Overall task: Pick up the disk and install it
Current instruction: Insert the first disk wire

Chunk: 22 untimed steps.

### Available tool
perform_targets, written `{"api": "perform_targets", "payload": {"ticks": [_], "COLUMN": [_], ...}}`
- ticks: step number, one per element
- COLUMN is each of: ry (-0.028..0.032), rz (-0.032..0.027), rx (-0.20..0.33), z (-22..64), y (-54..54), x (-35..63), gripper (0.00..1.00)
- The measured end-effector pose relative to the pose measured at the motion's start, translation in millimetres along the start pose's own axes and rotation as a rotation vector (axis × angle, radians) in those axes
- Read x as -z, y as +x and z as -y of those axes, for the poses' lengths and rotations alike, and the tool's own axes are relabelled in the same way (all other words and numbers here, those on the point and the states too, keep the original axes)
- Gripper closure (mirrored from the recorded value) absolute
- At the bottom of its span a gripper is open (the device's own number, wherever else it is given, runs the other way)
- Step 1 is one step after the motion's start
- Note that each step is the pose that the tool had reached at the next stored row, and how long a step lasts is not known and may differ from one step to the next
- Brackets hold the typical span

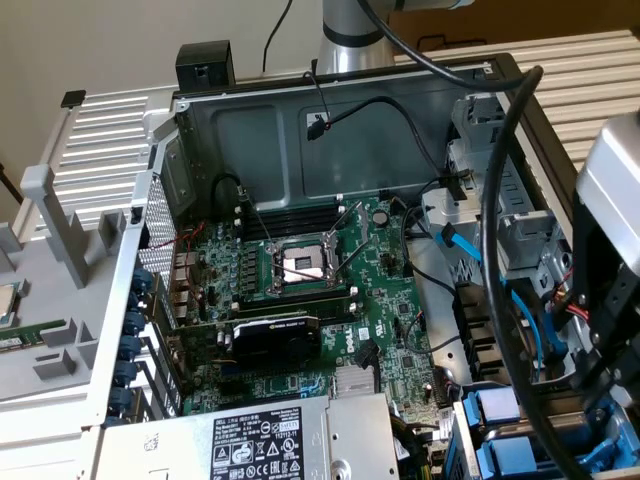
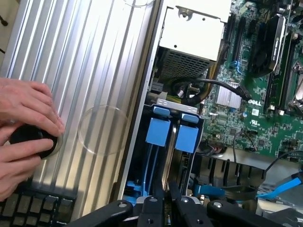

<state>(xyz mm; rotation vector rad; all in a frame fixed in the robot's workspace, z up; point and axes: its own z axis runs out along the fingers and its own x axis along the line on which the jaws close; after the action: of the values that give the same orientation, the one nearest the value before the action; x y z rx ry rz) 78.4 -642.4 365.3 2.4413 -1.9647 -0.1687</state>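
We see end effector (image 2: 166, 207) closed, jaws nearly together, disk (image 2: 157, 131) standing in case (image 2: 152, 71) just ahead, hands (image 2: 23, 137) well off aside

Only thing I can actually read here is the white DELL logo printed on my green motherboard (image 2: 255, 112). The black-and-white sticker (image 1: 265, 445) on the grey power supply box (image 1: 340, 440) has print, but it's too small to read.

Black claw (image 2: 164, 209) linkages, pivot screws (image 2: 124, 205); silver arm (image 1: 348, 35), black cable (image 1: 486, 220).
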Motion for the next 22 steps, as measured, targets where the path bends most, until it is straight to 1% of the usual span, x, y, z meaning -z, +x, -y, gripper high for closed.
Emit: {"api": "perform_targets", "payload": {"ticks": [3, 4, 6, 12, 15, 19, 22], "ry": [-0.0058, -0.0073, -0.0100, -0.0164, -0.0186, -0.0206, -0.0227], "rz": [-0.0312, -0.0400, -0.0540, -0.0848, -0.0968, -0.1108, -0.1245], "rx": [-0.003, -0.003, -0.005, -0.007, -0.008, -0.009, -0.011], "z": [0.0, -0.1, -0.1, 0.0, 0.3, 1.1, 1.6], "y": [-2.0, -2.5, -3.7, -8.6, -12.1, -17.0, -19.6], "x": [-0.3, -0.4, -0.4, -0.8, -1.1, -1.4, -1.6], "gripper": [0.84, 0.84, 0.84, 0.84, 0.84, 0.84, 0.84]}}
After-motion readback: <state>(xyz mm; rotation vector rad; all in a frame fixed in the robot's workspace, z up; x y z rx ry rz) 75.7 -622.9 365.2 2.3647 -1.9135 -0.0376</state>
